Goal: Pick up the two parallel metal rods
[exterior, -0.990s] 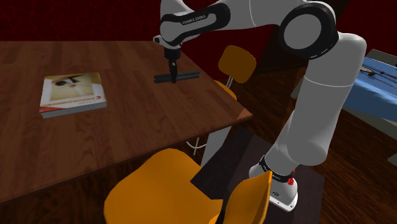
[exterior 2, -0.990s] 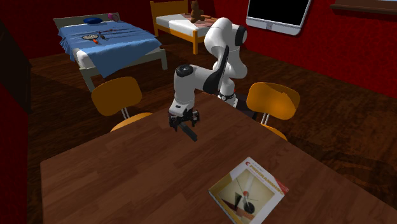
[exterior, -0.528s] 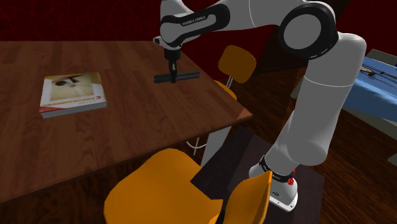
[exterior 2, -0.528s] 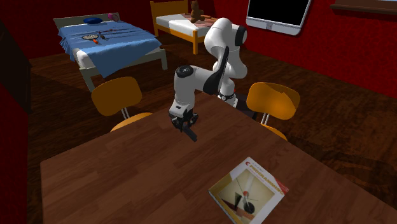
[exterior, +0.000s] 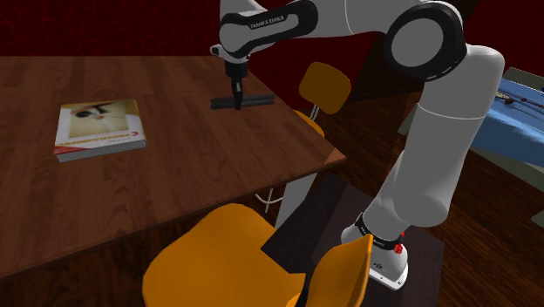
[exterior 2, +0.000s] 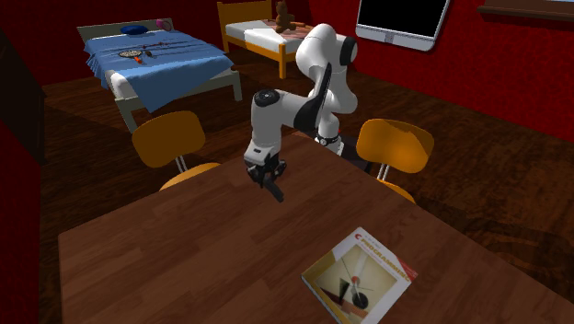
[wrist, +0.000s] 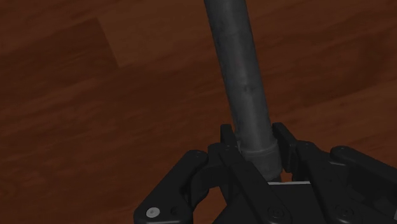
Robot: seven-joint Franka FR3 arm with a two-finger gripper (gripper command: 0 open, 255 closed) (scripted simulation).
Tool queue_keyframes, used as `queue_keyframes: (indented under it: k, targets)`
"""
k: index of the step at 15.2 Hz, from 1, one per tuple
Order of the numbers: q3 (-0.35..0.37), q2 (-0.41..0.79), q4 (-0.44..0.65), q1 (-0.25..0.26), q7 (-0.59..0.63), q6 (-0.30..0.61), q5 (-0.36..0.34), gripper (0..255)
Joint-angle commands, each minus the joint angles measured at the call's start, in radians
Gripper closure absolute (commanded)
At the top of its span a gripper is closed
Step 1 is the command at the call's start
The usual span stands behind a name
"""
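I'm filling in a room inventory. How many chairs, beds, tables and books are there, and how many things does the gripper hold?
Orange chairs: 2
Beds, one blue-covered, one wooden-framed: 2
Brown wooden table: 1
White-and-red book: 1
Dark grey rod piece in the black gripper: 1
Total: 7

Counter (exterior: 174, 166): dark brown wood, visible grain, low sheen. Rod (wrist: 242, 83): dull grey metal, matt, faintly mottled. Pincer (wrist: 254, 137): matt black. Chair (exterior: 227, 253): smooth orange, slight gloss. Arm (exterior: 445, 131): glossy white shell.
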Motion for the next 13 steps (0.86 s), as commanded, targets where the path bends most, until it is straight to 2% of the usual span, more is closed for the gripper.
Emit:
queue_keyframes:
  k: [1, 11, 13]
  targets:
    - [0.000, -0.007, 0.017, 0.000, -0.001, -0.023, 0.000, 255]
    - [-0.001, -0.029, 0.121, 0.001, -0.008, -0.150, -0.001, 255]
    - [-0.001, -0.029, 0.123, 0.001, -0.009, -0.152, -0.001, 255]
